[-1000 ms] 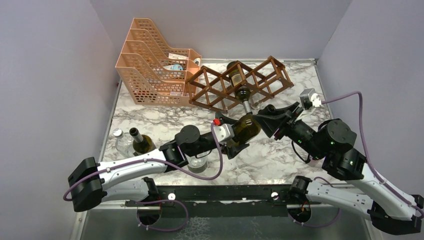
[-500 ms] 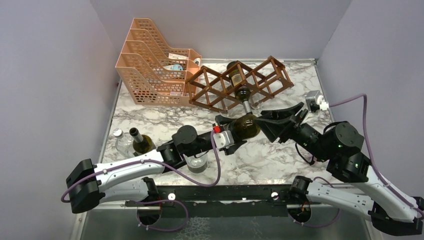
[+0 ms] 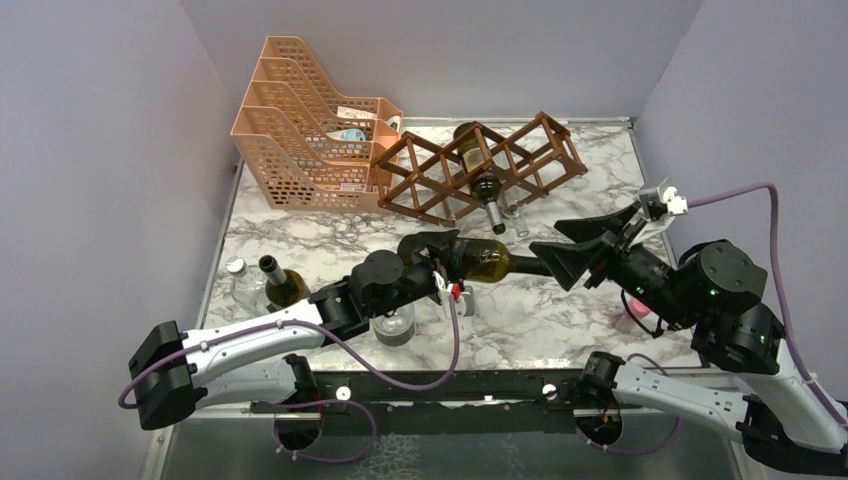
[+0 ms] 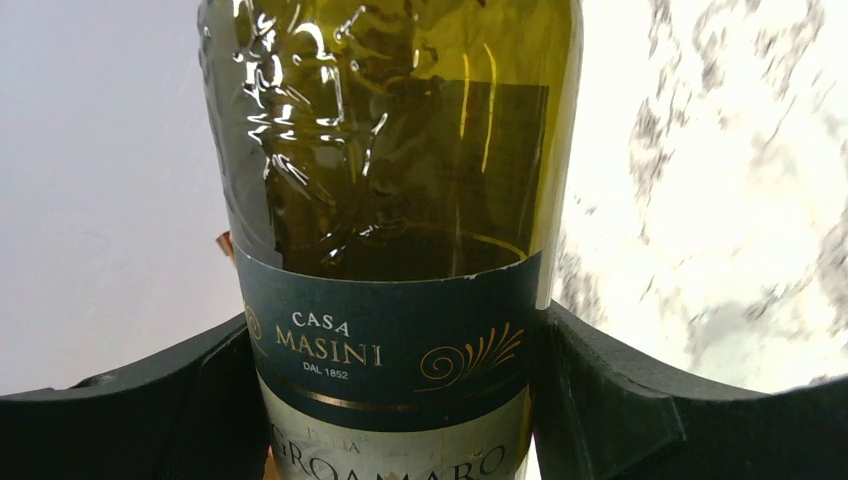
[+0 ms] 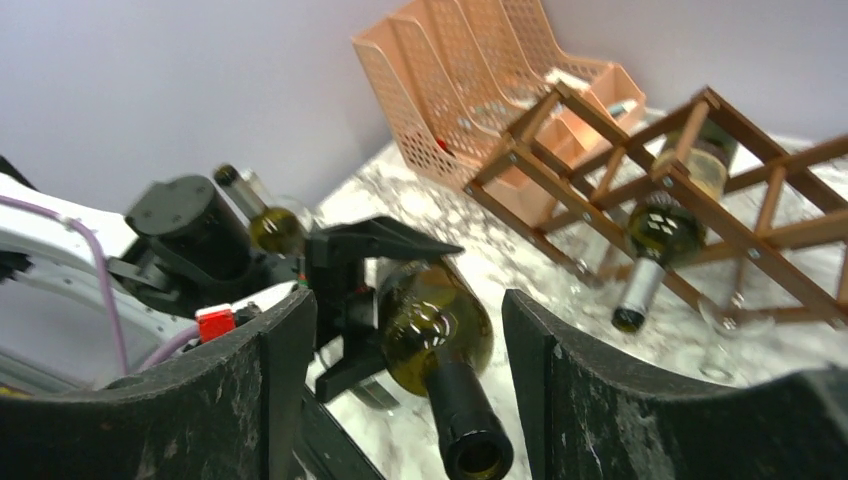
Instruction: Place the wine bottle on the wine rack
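The left hand (image 3: 445, 265) is closed around the labelled body of the wine bottle (image 3: 492, 262) and holds it lying level over the counter (image 3: 540, 312), on the arms' side of the wine rack (image 3: 540, 155). The bottle's neck points toward the right hand (image 5: 407, 300), which is wide open, with both fingers still above the neck and neither touching it. The wine rack carries one other bottle (image 3: 480, 172), its neck toward the arms. The left arm is stretched out toward the rack

Wine bottle (image 4: 390, 345): CASA MASINI, DAL 1852
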Robot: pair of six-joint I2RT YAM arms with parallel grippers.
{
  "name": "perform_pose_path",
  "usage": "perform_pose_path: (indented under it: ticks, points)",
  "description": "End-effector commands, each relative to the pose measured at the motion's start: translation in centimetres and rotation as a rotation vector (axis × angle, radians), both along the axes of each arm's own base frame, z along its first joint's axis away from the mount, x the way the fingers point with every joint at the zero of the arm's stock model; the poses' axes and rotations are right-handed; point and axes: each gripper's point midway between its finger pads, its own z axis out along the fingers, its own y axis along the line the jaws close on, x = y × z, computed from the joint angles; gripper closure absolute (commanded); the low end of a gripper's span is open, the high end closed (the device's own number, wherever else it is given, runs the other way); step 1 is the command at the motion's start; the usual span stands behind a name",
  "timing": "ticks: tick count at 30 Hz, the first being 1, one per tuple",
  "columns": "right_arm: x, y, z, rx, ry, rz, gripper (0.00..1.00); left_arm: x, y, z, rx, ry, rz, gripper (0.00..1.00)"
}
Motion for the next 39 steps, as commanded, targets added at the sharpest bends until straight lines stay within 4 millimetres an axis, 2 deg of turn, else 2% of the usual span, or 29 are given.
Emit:
perform_pose_path:
  ticks: [1,9,12,20,25,32,39]
  points:
    - [0.7,-0.8,-3.8,-0.199,0.096,-0.056,0.29,1.0,1.5,5.7,0.014,-0.268,0.047,1.0]
    - [-0.5,0.6,-9.5,-0.466,0.222,0.065,0.31,0.3,0.2,3.9,0.204,-0.386,-0.073,1.0]
    - [-0.8,0.8,-11.3,-0.519,0.267,0.087,0.35,0.5,0.0,3.2,0.257,-0.407,-0.09,1.0]
    - [-1.6,0.7,-15.9,-0.586,0.409,0.086,0.35,0.1,-0.4,2.5,0.296,-0.449,-0.132,1.0]
    - [-2.5,1.7,-16.8,-0.57,0.447,0.15,0.41,-0.1,-0.7,2.5,0.295,-0.469,-0.153,1.0]
    - [-2.7,2.9,-19.8,-0.62,0.527,0.177,0.46,-0.7,-0.6,3.6,0.267,-0.487,-0.172,1.0]
    - [-2.7,3.9,-20.8,-0.632,0.556,0.205,0.47,-1.1,-0.2,3.7,0.266,-0.492,-0.18,1.0]
